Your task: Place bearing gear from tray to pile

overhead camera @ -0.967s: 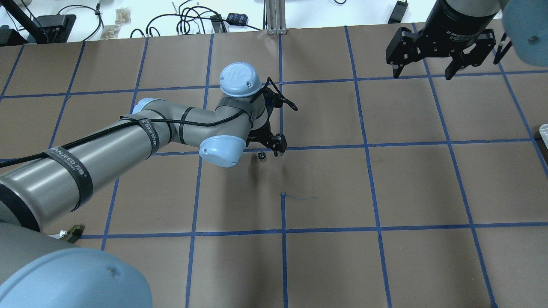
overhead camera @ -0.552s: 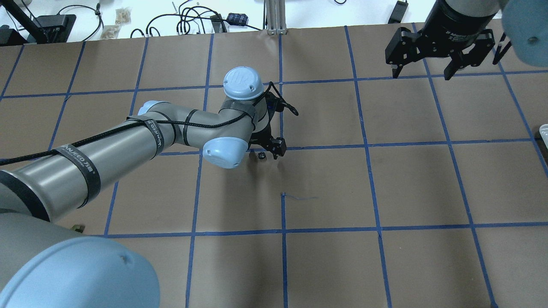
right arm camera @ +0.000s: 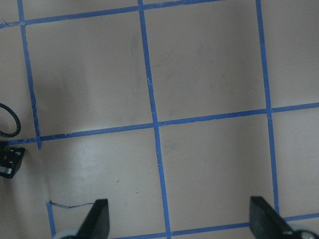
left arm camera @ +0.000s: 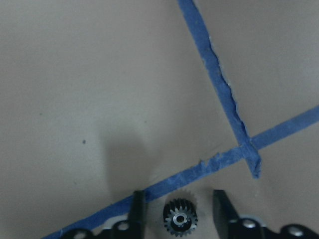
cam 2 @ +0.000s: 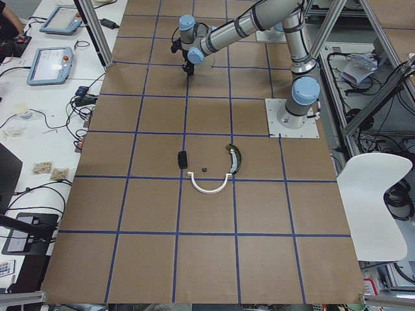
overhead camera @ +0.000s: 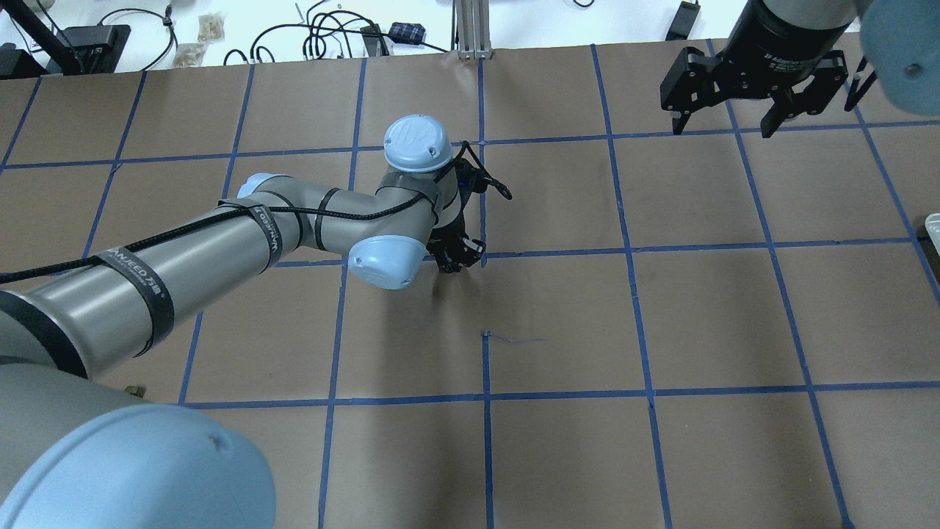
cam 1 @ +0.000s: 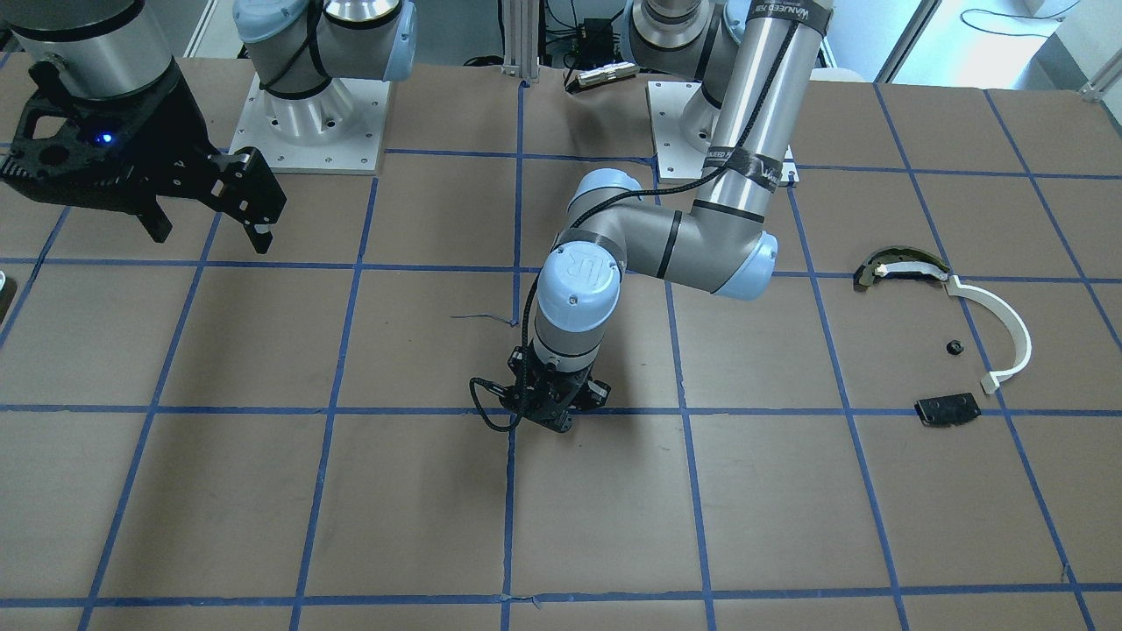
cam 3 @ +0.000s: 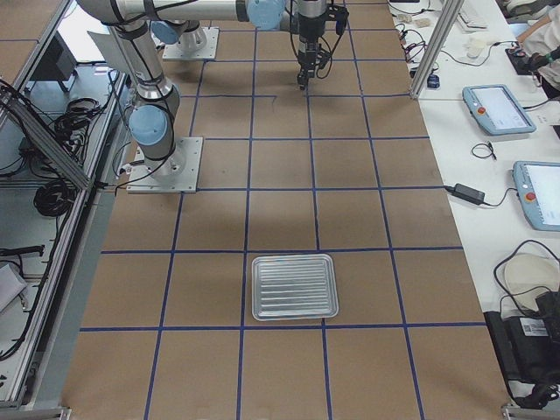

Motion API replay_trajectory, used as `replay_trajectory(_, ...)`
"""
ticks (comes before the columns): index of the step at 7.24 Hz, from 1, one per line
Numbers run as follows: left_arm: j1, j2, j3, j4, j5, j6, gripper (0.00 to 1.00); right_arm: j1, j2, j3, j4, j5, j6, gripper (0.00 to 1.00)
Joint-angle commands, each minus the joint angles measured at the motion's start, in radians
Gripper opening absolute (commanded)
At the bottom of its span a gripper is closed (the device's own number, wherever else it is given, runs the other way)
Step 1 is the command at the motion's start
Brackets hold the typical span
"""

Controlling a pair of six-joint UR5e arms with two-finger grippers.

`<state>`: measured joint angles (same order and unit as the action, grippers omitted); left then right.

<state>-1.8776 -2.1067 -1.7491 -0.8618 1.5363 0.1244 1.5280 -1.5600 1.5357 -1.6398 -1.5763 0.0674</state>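
Observation:
The bearing gear (left arm camera: pixel 180 219), small, black and toothed with a metal hub, lies on the brown table by a blue tape line. My left gripper (left arm camera: pixel 177 195) is down at the table centre (overhead camera: pixel 457 258), jaws either side of the gear with a small gap on each side, so open. The arm hides the gear in the overhead view. The pile lies apart: a white arc strip (cam 1: pixel 1008 329), a dark curved piece (cam 1: pixel 898 265) and a black plate (cam 1: pixel 948 409). The metal tray (cam 3: pixel 294 286) stands empty. My right gripper (overhead camera: pixel 727 125) hangs open and empty.
A small black part (cam 1: pixel 955 347) lies inside the pile. The pile also shows in the exterior left view, around the white arc (cam 2: pixel 209 188). The tray's corner (overhead camera: pixel 934 224) shows at the overhead view's right edge. Cables lie beyond the table's far edge (overhead camera: pixel 330 33).
My left gripper has come down over the gear and its fingers have drawn closer together around it. The gear no longer shows in the overhead view. The right arm has barely moved.

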Motion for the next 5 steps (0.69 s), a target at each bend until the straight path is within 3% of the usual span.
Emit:
replay_trajectory(1,0.008,0.008,0.007,-0.008,-0.011,-0.005,0.0,0.001,0.0,0.0,0.0,0.001,0.0,1.0)
replay_trajectory(3,0.062,0.048,0.025,-0.089,-0.01,-0.022,0.0,0.0,0.0,-0.002,0.0,-0.011,-0.015,1.0)
replay_trajectory(5,0.208,0.098,0.091,-0.205,-0.007,-0.022,0.0,0.001,0.0,0.0,0.0,-0.005,0.0,1.0)
